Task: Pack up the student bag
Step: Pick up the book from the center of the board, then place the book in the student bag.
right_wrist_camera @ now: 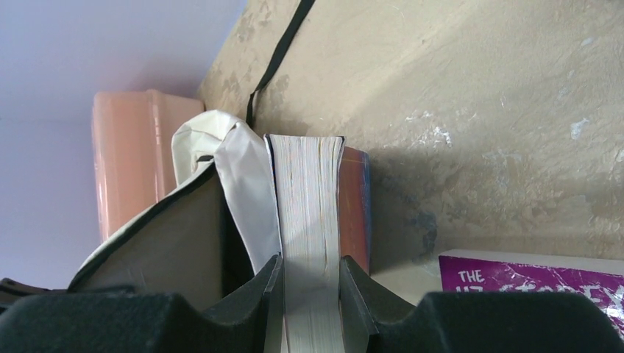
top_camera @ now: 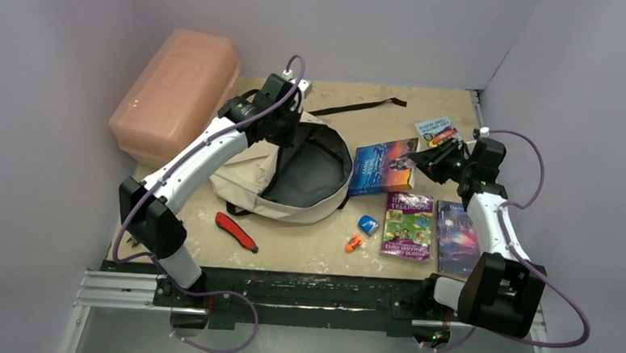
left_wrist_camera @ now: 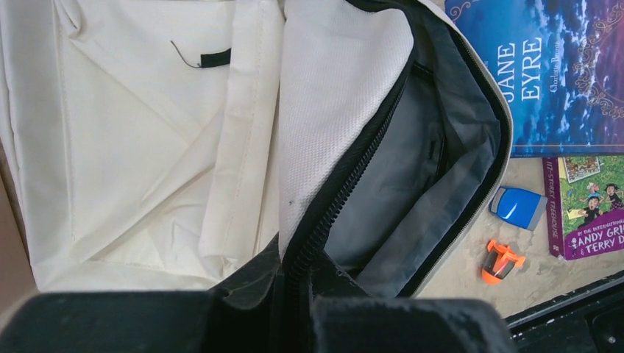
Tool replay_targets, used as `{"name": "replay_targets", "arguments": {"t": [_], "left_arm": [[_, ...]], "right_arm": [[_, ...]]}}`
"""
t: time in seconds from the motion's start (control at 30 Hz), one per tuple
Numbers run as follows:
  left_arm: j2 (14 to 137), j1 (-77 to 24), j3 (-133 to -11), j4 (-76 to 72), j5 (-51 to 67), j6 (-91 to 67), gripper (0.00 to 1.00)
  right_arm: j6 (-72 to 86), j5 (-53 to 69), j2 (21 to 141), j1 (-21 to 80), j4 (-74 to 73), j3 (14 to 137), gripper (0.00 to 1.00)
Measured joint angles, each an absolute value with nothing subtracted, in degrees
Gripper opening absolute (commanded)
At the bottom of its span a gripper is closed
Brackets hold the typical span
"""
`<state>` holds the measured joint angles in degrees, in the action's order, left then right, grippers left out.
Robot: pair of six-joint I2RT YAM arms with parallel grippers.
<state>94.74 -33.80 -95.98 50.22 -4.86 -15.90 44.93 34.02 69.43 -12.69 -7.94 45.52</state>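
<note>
Desk [top_camera: 306, 253] seen from above carries the student bag [top_camera: 241, 177] left of centre, lying with its mouth open and its grey lining showing. The left end effector [top_camera: 286, 131] is down on the far rim of that mouth. To the right, the right end effector [top_camera: 421, 159] clamps the right edge of the Jane Eyre book [top_camera: 381, 168], whose left edge meets the bag. A pink box [top_camera: 177, 92] stands at the far left and a black strap [top_camera: 362, 108] trails across the far side. Near the front lie a red knife [top_camera: 236, 231], a blue sharpener [top_camera: 368, 223], an orange piece [top_camera: 355, 243], a purple book [top_camera: 408, 223] and a dark book [top_camera: 456, 237]; a small book [top_camera: 437, 130] lies further back.

Left wrist view: the left end effector [left_wrist_camera: 294, 294] is closed, pinching the student bag [left_wrist_camera: 147, 147] by its black zipper edge, with the grey interior open to the right. Beyond the rim lie the Jane Eyre book [left_wrist_camera: 559, 73], blue sharpener [left_wrist_camera: 519, 206], orange piece [left_wrist_camera: 500, 262] and purple book [left_wrist_camera: 589, 213].

Right wrist view: the right end effector [right_wrist_camera: 310, 294] grips the Jane Eyre book [right_wrist_camera: 309, 206] across its page block, one finger on each cover. Cream fabric of the student bag [right_wrist_camera: 246, 169] lies right against the book's left cover. The pink box [right_wrist_camera: 125, 154] stands behind.
</note>
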Motion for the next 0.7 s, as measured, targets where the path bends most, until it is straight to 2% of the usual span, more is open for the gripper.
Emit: {"name": "replay_targets", "arguments": {"t": [0.33,0.7], "left_arm": [[95.57,-33.80,-95.98,50.17,-4.91,-15.49,0.00],[97.93,-33.12,-95.98,49.80,-4.80,-16.19,0.00]], "right_arm": [[47.72,33.74,70.87,-14.48,-9.30,48.27,0.00],[52.12,35.62,67.31,-14.35,-12.78,59.92,0.00]]}}
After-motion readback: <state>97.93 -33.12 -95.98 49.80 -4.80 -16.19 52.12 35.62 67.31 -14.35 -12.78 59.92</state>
